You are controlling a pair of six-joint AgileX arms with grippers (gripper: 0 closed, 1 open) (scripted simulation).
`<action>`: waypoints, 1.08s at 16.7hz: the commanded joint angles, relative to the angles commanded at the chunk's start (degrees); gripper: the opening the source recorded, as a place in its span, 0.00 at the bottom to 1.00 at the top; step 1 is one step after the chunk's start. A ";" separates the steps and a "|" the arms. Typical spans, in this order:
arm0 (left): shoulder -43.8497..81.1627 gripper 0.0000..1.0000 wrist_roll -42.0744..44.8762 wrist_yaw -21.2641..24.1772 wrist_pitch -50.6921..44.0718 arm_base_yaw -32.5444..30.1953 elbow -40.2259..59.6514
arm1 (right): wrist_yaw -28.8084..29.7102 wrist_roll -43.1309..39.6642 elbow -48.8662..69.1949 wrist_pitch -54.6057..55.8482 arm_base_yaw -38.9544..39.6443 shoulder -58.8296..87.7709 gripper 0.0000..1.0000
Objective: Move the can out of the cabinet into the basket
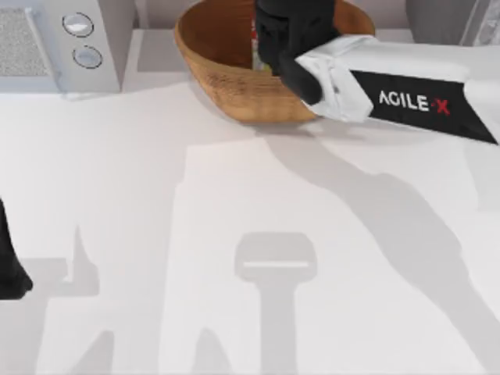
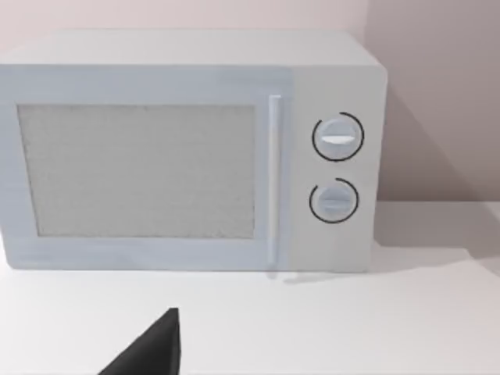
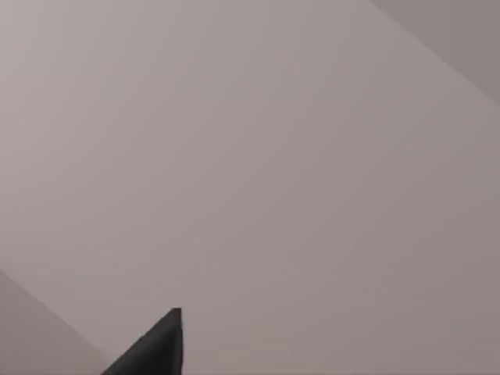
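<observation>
Right arm: it reaches in from the top view's right, and the right gripper (image 1: 291,35) hangs over the basket (image 1: 212,61) at the table's (image 1: 234,234) far edge.
Right gripper state: the black wrist hides the fingers, so I cannot tell whether they are spread or pinching.
The can: a thin strip of red, white and green, the can (image 1: 254,43), peeks out beside the wrist, inside the basket's bowl; whether it rests on the wicker or hangs in a grip, I cannot tell.
The cabinet: a grey box, the cabinet (image 1: 449,19), sits at the top view's far right corner, well apart from the can.
Left arm: parked at the table's left edge, left gripper (image 1: 12,266) low and idle, facing the white appliance (image 2: 187,148); its fingers are not readable.
Risk one: if the can is let go high or tilted, it could tip on the curved wicker and roll.
Risk two: a sideways pull-out could catch the near rim and drag or tilt the basket.
Count: one can, one basket, one cabinet, one appliance with two knobs (image 2: 337,137), two arms.
</observation>
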 joint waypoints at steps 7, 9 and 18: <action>0.00 1.00 0.00 0.00 0.00 0.00 0.00 | 0.00 0.00 0.00 0.00 0.00 0.00 1.00; 0.00 1.00 0.00 0.00 0.00 0.00 0.00 | 0.00 0.00 -0.01 0.00 0.13 0.01 1.00; 0.00 1.00 0.00 0.00 0.00 0.00 0.00 | -15.21 0.70 -24.41 -4.23 -8.49 -26.16 1.00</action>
